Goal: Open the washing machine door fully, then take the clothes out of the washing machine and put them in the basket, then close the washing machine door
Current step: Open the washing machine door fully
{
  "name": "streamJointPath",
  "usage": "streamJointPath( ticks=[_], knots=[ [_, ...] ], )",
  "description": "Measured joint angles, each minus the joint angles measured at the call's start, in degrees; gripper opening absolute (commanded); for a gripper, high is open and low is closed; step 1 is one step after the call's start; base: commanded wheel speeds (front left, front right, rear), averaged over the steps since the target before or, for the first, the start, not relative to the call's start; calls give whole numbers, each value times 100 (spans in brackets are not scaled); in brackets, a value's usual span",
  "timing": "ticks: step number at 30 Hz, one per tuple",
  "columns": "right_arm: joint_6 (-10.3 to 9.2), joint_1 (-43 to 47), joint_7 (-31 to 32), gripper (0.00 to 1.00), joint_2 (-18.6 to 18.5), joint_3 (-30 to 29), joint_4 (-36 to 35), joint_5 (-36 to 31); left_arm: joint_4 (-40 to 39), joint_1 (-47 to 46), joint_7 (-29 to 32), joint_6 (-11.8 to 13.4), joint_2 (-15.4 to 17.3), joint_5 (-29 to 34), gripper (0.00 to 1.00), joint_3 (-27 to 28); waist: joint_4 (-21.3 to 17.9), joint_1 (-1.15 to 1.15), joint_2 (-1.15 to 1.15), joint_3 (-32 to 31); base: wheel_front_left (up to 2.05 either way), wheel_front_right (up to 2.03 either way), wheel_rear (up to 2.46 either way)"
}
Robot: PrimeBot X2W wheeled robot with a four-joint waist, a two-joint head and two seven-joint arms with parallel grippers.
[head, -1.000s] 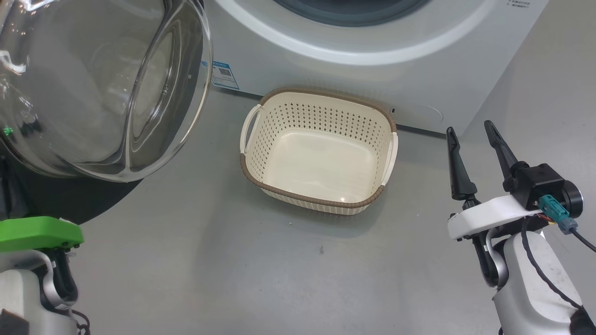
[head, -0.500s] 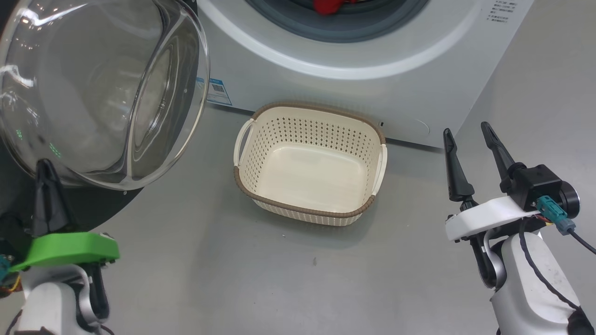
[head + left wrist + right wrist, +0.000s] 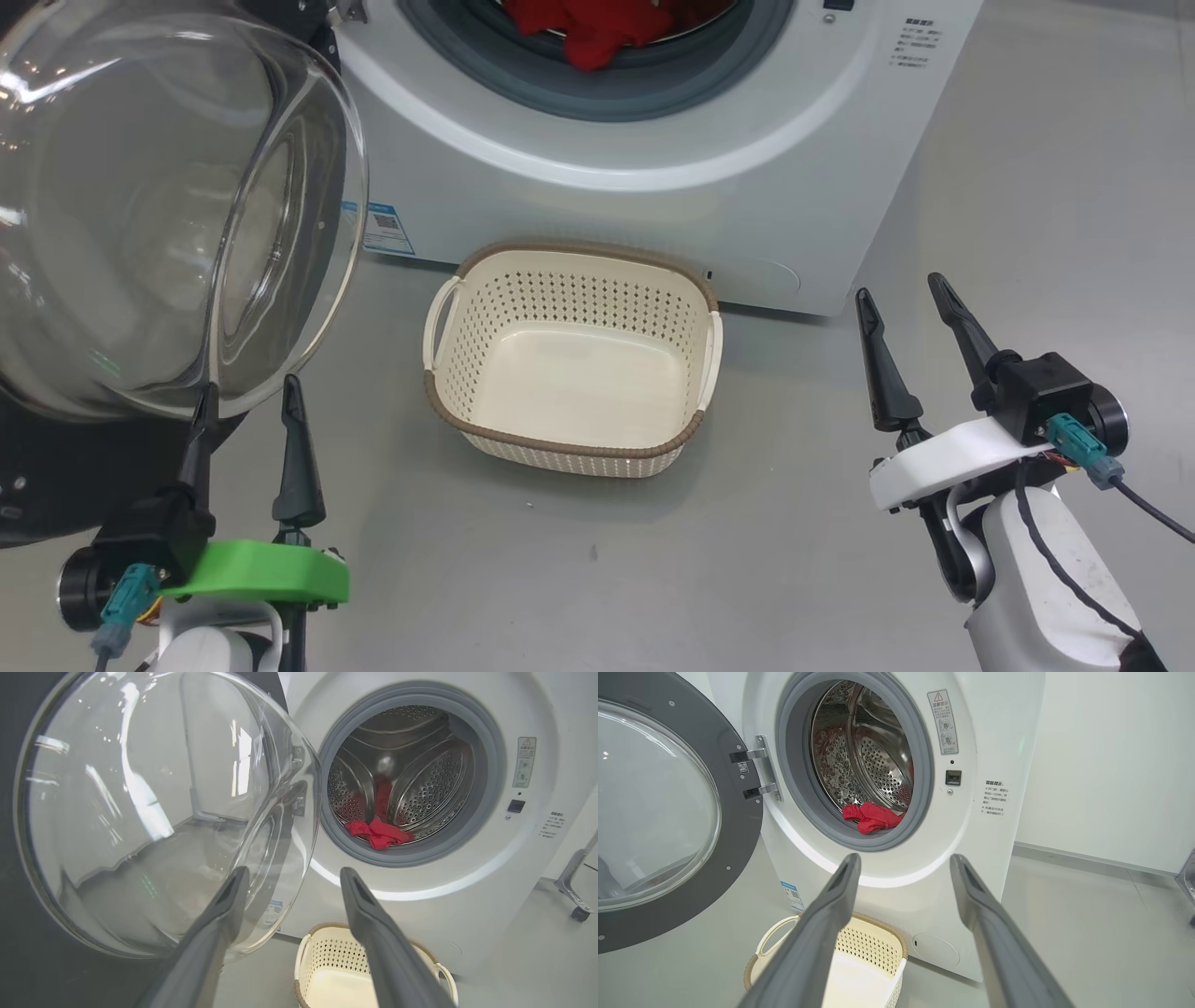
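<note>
Holding our left pincer (image 3: pixel 248 385) released, we have its fingers pointing up at the lower edge of the washing machine door (image 3: pixel 168 205), whose bulging glass stands swung wide to the left of the washing machine (image 3: pixel 840 159). Our right pincer (image 3: pixel 897 285) is likewise spread, grasping nothing, near the machine's lower right corner. The clothes (image 3: pixel 597 33) lie red at the front lip of the drum. The basket (image 3: pixel 560 446) sits on the floor (image 3: pixel 794 560) just before the machine, between our arms.

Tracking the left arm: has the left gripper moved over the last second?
Yes. The left gripper has come right, nearer the basket.
</note>
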Motion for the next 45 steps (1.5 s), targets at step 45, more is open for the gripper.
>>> streamJointPath(
  ticks=[45],
  knots=[
    [-231,566,0,100,45,334,-215,509,-246,153,812,79,179,528,100,-449,-1557,0,0,-252,0,0,0]
  ],
)
